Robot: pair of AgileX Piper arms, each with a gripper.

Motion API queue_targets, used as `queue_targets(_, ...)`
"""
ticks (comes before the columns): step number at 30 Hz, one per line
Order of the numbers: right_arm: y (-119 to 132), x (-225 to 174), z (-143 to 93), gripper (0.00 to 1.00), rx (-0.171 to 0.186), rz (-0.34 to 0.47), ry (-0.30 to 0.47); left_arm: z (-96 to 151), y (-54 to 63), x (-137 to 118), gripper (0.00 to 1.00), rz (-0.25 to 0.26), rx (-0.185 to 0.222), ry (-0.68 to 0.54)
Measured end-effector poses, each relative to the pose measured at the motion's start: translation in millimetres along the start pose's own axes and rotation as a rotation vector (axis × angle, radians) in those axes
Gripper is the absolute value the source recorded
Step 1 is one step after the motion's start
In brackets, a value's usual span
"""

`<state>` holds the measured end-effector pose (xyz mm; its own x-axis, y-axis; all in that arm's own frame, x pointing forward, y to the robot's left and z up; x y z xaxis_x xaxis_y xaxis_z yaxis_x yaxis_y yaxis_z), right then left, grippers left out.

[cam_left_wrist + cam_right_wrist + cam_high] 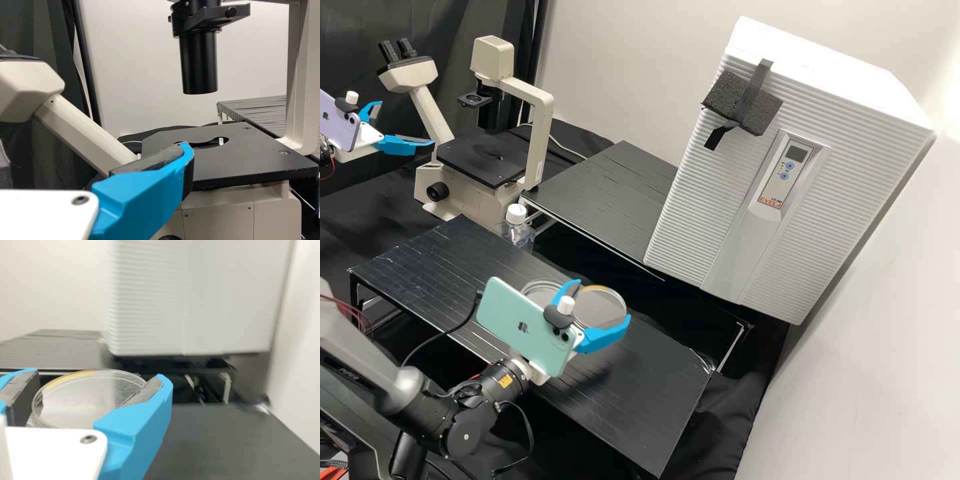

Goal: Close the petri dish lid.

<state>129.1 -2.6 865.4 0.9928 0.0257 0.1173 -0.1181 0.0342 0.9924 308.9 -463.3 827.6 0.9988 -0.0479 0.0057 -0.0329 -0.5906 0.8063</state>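
My right gripper has its jaws clamped on opposite edges of the petri dish lid, out over the black bench. It looks round, clear and thin-walled to me, greyish across the middle, with an amber arc along its rim toward twelve o'clock. Toward ten lies another clear round piece, partly hidden. My left gripper, farther toward ten, stands with jaws spread, near the microscope.
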Motion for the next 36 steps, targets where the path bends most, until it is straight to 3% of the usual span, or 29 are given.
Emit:
queue_targets(9, -13, -1, -14, 0.0, -0.069, -0.122, 0.092, 0, 0.0, 0, 1.0, 0.0, 0.0, 0.0)
queue_targets(15, -17, -3, -23, 0.0, -0.117, -0.155, 0.141, 0, 0.0, 0, 1.0, 0.0, 0.0, 0.0)
queue_targets(23, -21, -4, -33, 0.0, -0.143, -0.172, 0.203, 0, 0.0, 0, 1.0, 0.0, 0.0, 0.0)
queue_targets(36, -27, -6, -34, 0.0, -0.168, -0.236, 0.222, 0, 0.0, 0, 1.0, 0.0, 0.0, 0.0)
